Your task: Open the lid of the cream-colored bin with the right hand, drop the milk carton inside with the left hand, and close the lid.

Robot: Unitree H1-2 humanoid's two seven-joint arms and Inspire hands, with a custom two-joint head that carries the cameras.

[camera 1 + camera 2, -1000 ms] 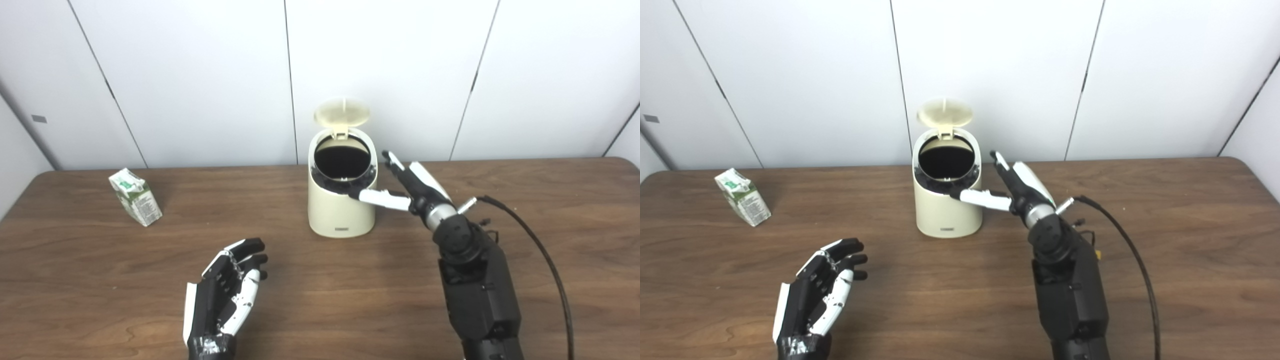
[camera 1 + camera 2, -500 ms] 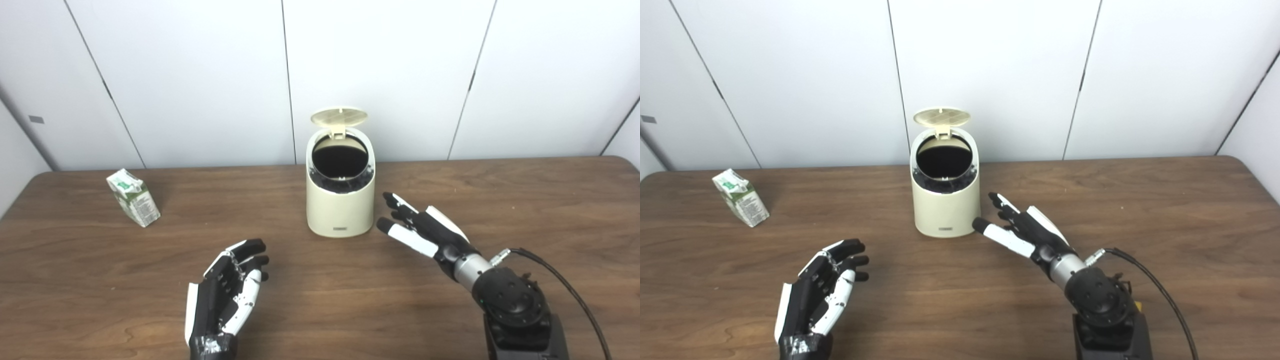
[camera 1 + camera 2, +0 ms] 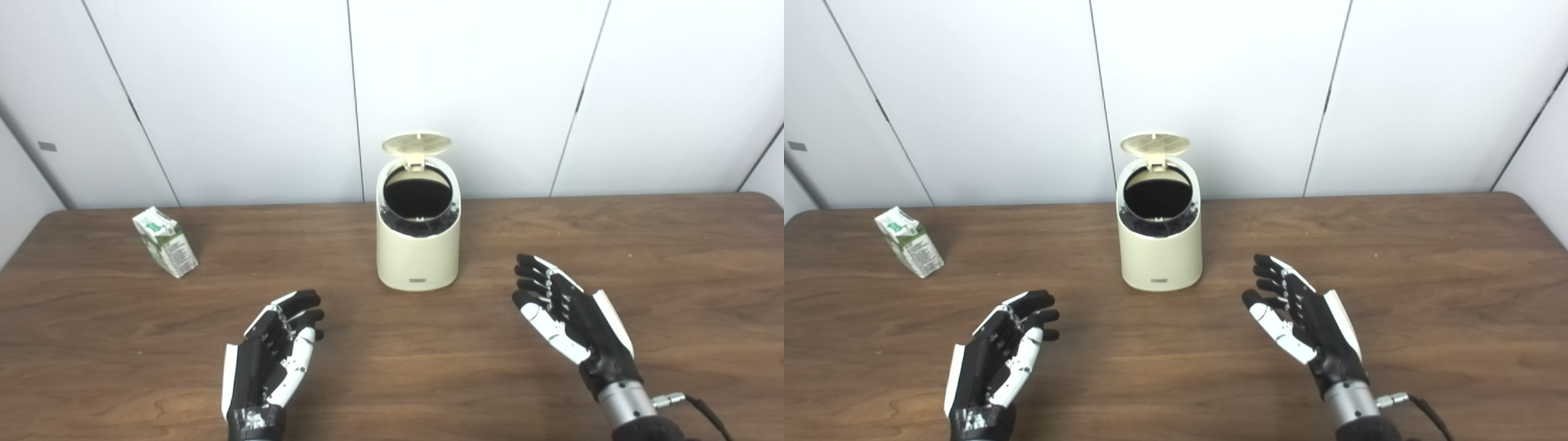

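Note:
The cream-colored bin (image 3: pixel 418 257) stands at the middle of the table's far half. Its round lid (image 3: pixel 417 144) is swung up on the rear hinge, and the dark inside shows. A green and white milk carton (image 3: pixel 165 241) stands far left on the table, tilted a little. My left hand (image 3: pixel 274 355) rests low at the near side, open, palm inward, well short of the carton. My right hand (image 3: pixel 569 318) is open too, fingers apart, to the right of the bin and nearer to me, touching nothing.
The brown wooden table (image 3: pixel 674 257) runs the full width of the view, with white wall panels (image 3: pixel 245 92) right behind it. A thin cable (image 3: pixel 674 401) leaves the right wrist near the bottom edge.
My right hand left the bin's rim and drew back toward me and down to the right, turning palm inward. The lid stayed up. The left hand barely moved.

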